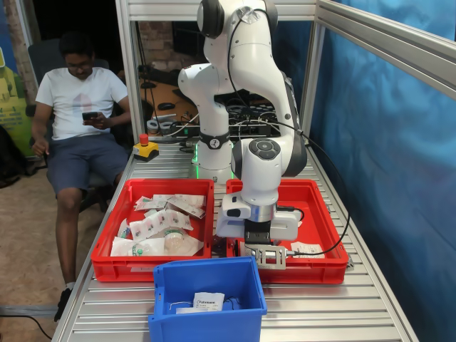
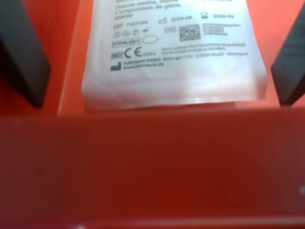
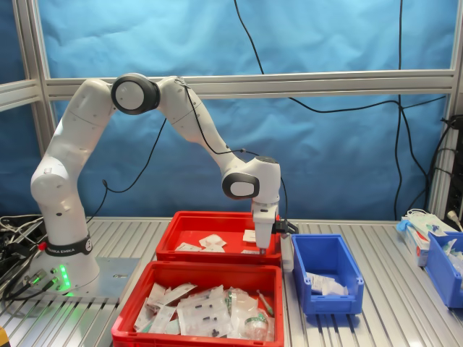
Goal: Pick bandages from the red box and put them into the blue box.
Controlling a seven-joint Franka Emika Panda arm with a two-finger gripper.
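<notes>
Ribbed metal table (image 1: 342, 306), blue curtain behind.
Blue box (image 1: 206, 281) sits at the near edge; beyond it, the gripper (image 2: 157, 62) is spread wide, empty, astride a bandage (image 2: 174, 52) against the red box (image 1: 320, 260) wall.

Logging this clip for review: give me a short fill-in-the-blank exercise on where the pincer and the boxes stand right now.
1. The pincer is lowered into the ____ box that holds only a few packets.
2. In the wrist view, a white bandage packet lies between the two dark fingers, and the pincer is ____.
3. The blue box already holds at least ____ white packet.
4. In the second exterior view, the blue box stands on the ____ of the red boxes.

Missing words: red; open; one; right
</notes>
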